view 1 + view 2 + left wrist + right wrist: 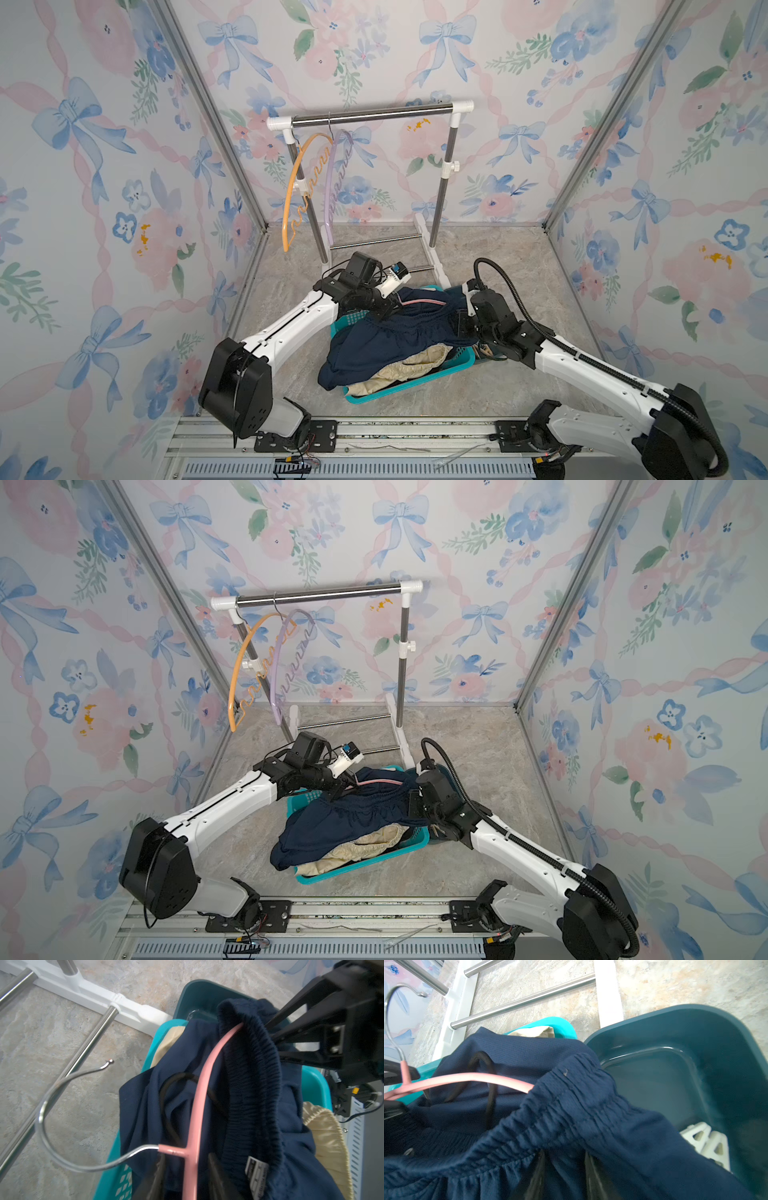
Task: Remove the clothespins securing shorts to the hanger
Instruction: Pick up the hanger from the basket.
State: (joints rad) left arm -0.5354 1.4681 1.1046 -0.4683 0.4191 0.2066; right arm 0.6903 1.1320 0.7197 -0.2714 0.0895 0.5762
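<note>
Navy mesh shorts (399, 332) drape a pink plastic hanger (209, 1076) whose long axis runs left to right above the turquoise slotted basket (415, 386). The left hand (186, 1159) straddles the hanger at its neck, jaws apart. The right hand (270, 1032), the nearer one, meets the waistband's right end, and I cannot tell its grip. White plastic clothespins (708, 1145) lie in the dark teal tub (695, 1022) at the far right; none shows on the waistband.

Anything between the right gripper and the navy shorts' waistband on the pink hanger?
Nothing visible. In the left wrist view, the right gripper has its tips right at the waistband of the navy shorts, where the fabric wraps over the pink hanger.
</note>
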